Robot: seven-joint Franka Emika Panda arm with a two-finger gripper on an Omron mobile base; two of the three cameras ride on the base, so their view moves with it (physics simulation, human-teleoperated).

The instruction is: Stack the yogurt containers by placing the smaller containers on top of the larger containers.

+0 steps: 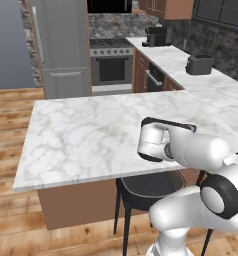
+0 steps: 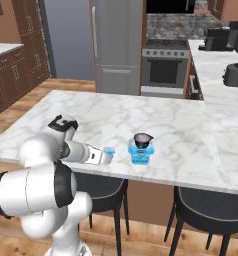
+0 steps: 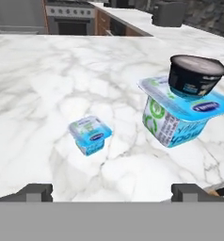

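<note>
The larger light-blue tub (image 3: 180, 116) with a green band stands on the marble counter (image 3: 48, 70), right of centre in the hand view. A dark round cup (image 3: 195, 75) sits on top of it, slightly tilted. The tiny light-blue cup (image 3: 90, 134) stands alone on the counter, left of the tub. My gripper (image 3: 113, 192) is open, low over the counter's near edge, with the tiny cup ahead and nothing between its fingertips (image 3: 36, 190). In the right base view the dark cup (image 2: 142, 139) rests on the tub (image 2: 141, 155), and the tiny cup (image 2: 109, 149) is just past my hand.
The counter's front edge runs right under the hand, with dark stools (image 2: 211, 210) below it. A toaster (image 1: 199, 64) and a coffee machine (image 1: 156, 36) stand on the far side counter. A stove (image 1: 111, 62) and a fridge (image 1: 61, 45) line the back wall.
</note>
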